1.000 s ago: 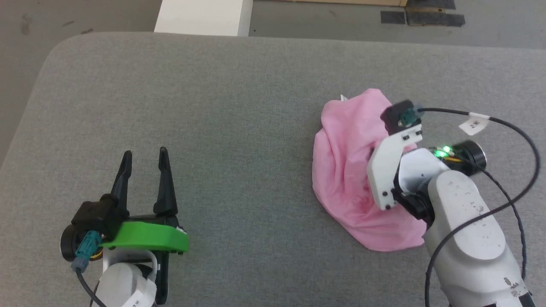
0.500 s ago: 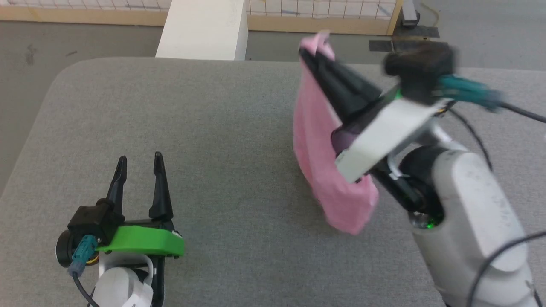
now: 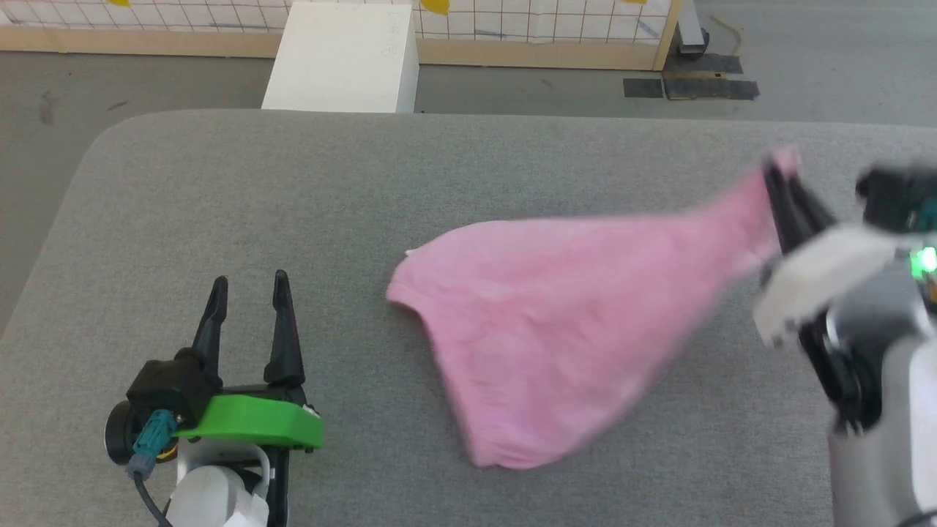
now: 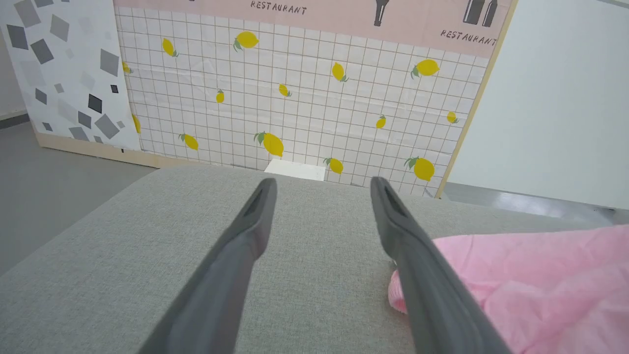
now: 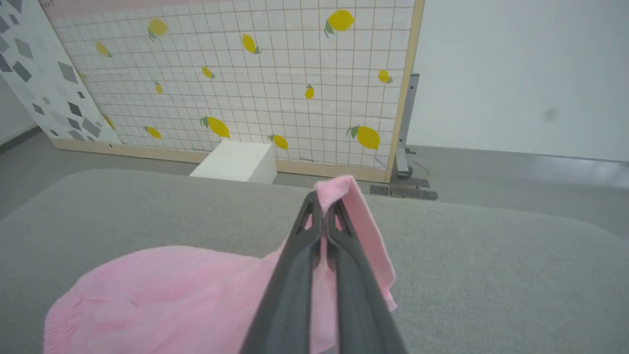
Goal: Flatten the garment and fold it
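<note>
The garment [image 3: 556, 322] is a light pink piece of thin cloth, stretched across the middle and right of the grey table [image 3: 293, 190]. My right gripper [image 3: 777, 176] is shut on its right end and holds that end up, blurred with motion. In the right wrist view the garment [image 5: 162, 295] trails down to the left from the pinched tip at my right gripper [image 5: 322, 206]. My left gripper [image 3: 249, 282] stands open at the lower left, well clear of the cloth. In the left wrist view my left gripper [image 4: 322, 184] is open over bare table, with the garment [image 4: 530, 290] to its right.
A white box [image 3: 340, 58] stands on the floor behind the table's far edge. A lemon-patterned grid panel [image 4: 295, 98] with a wooden frame rises beyond it. Bare table surface lies between my left gripper and the garment.
My right gripper has lifted the garment off its heap, swung it up, then pulled it to the right, so the cloth now spreads leftward over the table. The camera tilted up. My left arm stayed put.
</note>
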